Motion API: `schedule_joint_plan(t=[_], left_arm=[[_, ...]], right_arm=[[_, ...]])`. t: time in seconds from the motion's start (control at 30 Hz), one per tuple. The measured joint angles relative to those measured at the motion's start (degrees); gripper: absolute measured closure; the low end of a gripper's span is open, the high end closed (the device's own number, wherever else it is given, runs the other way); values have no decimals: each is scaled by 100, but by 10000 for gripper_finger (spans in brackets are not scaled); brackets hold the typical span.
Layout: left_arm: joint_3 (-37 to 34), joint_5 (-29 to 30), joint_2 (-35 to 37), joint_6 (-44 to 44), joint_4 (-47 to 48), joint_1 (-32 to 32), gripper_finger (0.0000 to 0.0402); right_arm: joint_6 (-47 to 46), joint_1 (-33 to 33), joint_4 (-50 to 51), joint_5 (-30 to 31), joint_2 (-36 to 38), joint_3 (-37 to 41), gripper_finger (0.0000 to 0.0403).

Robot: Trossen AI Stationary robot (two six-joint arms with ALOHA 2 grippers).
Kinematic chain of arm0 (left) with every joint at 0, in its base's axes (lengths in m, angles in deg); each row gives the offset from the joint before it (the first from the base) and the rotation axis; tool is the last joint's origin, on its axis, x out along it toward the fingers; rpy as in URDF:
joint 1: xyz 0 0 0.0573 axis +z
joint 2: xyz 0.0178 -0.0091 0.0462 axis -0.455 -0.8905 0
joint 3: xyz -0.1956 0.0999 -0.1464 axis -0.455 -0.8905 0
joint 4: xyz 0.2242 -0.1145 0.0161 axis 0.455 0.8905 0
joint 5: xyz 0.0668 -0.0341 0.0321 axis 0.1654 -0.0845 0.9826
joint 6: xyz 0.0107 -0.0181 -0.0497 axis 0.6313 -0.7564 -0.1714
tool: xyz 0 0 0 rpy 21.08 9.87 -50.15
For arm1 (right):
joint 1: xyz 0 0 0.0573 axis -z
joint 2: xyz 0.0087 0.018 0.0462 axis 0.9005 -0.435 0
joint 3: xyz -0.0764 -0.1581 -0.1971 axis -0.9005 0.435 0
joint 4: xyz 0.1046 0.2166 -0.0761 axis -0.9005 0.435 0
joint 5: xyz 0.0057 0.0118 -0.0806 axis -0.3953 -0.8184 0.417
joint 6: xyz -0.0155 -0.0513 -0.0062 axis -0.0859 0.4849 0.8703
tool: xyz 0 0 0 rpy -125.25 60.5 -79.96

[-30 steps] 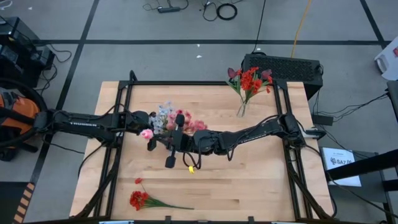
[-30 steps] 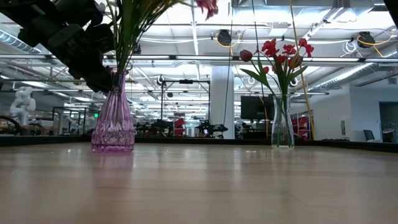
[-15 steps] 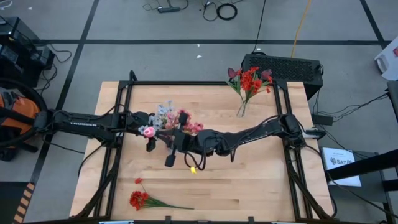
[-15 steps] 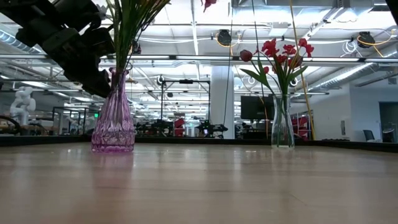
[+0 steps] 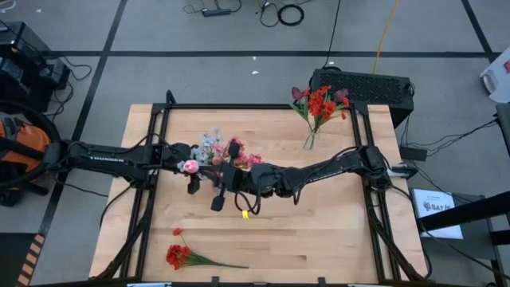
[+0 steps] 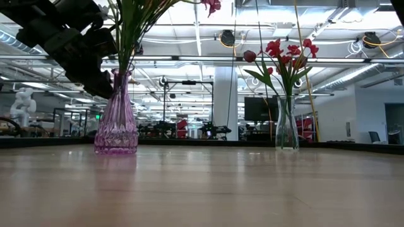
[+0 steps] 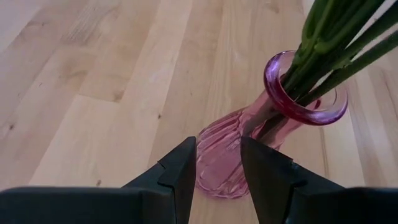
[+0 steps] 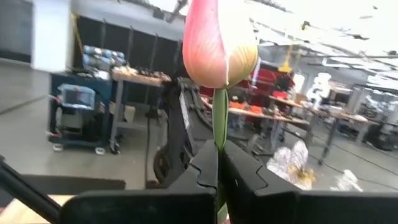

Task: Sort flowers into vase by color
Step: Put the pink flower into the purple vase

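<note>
1. Between the right gripper's (image 8: 217,171) pinched fingers stands a pink tulip bud (image 8: 219,42), its stalk clamped upright, probably so it can drop stem-first into a vase.
2. At nine o'clock of that gripper in the high view, the left gripper (image 7: 217,168) hovers spread just beside the pink glass vase (image 7: 261,146), seemingly to steady it.
3. At two o'clock, the clear vase (image 5: 309,142) holds red flowers (image 5: 320,102).
4. At seven o'clock, a red spray (image 5: 178,255) lies unsorted on the table (image 5: 335,239).
</note>
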Motion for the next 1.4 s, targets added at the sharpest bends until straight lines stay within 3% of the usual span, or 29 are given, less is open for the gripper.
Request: schedule_joint_plan(t=[0.13,0.57,0.8,1.03,1.17,1.4], left_arm=[[0,0,0,-4,-2,0,268],[0,0,0,-7,-2,0,268],[0,0,0,-6,0,-1,268],[0,0,0,-7,2,0,268],[0,-1,0,-7,2,0,268],[0,-2,0,-9,4,0,268]], right_arm=[[50,51,-240,-345,-2,0,403],[-369,148,164,-399,2,-9,403],[-78,-25,-369,-329,77,-4,403],[41,-375,-27,402,604,-4,403],[-420,-680,708,920,1084,-4,403],[-2744,-1128,3669,1103,2002,-6,403]])
